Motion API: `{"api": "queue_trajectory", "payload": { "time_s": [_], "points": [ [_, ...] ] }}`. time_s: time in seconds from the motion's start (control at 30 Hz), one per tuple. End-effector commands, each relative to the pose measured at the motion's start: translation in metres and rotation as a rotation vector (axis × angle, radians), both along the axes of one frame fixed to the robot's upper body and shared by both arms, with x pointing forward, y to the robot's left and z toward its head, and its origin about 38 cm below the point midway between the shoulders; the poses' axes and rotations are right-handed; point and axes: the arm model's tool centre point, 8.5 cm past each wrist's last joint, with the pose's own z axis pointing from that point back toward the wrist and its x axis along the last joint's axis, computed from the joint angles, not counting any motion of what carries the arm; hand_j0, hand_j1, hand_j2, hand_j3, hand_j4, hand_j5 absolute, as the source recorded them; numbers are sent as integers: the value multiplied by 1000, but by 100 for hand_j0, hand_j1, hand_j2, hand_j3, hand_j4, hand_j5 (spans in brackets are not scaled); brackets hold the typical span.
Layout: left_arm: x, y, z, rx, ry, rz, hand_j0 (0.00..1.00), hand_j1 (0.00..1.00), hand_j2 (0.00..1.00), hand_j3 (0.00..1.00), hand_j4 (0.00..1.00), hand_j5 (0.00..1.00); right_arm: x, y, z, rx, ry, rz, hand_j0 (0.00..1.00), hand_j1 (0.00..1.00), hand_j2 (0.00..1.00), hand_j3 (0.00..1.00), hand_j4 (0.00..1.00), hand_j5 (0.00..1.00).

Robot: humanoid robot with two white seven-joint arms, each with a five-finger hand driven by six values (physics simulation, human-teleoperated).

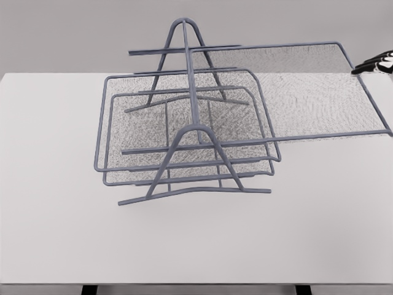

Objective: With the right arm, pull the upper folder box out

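Head view catches only the right hand's (372, 65) dark fingers at the right edge, touching the far right corner of the upper mesh tray (319, 98); whether they clamp it I can't tell. That tray juts far right from the wire rack (190, 123) on the white table (61, 233), above two lower trays (184, 132).

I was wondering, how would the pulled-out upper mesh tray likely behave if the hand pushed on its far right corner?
The upper tray looks like thin wire mesh in a slim frame, so probably light and fairly stiff. It overhangs the rack far to the right, so a downward push might tilt it. The right hand sits at its corner.
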Motion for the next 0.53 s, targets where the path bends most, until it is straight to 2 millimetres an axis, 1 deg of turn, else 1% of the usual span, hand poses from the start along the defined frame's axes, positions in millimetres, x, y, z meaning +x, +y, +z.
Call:
{"api": "queue_trajectory", "payload": {
  "time_s": [0.0,0.03,0.07,0.1,0.13,0.17,0.23,0.27,0.3,0.37,0.5],
  "points": [
    [0,0,0,0,0,-1,100,100,100,100,100,100,-8,14,19,100,-19,50,100,100,100,100,100,100],
    [0,0,0,0,0,1,100,100,100,100,100,100,-14,30,29,115,-35,108,100,100,100,100,100,100],
    [0,0,0,-1,0,-1,100,100,100,100,100,100,-27,64,30,97,-38,220,100,100,100,100,100,100],
    [0,0,0,0,0,-1,100,100,100,100,100,100,-31,72,28,92,-32,246,100,100,100,100,100,100],
    [0,0,0,0,0,1,100,100,100,100,100,100,-33,75,26,98,-23,258,100,100,100,100,100,100],
    [0,0,0,0,0,-1,100,100,100,100,100,100,-32,81,25,124,-17,277,100,100,100,100,100,100],
    [0,0,0,0,0,-1,100,100,100,100,100,100,-27,101,19,179,-6,330,100,100,100,100,100,100],
    [0,0,0,-1,0,-1,100,100,100,100,100,100,-26,104,18,183,-5,337,100,100,100,100,100,100],
    [0,0,0,-1,-1,1,100,100,100,100,100,100,-22,119,14,211,-3,377,100,100,100,100,100,100],
    [2,0,0,-2,-7,0,100,100,100,100,100,100,-18,137,14,242,-11,424,100,100,100,100,100,100],
    [0,0,0,-2,0,-2,100,100,100,100,100,100,-14,156,12,274,-12,471,100,100,100,100,100,100]
  ]
}}
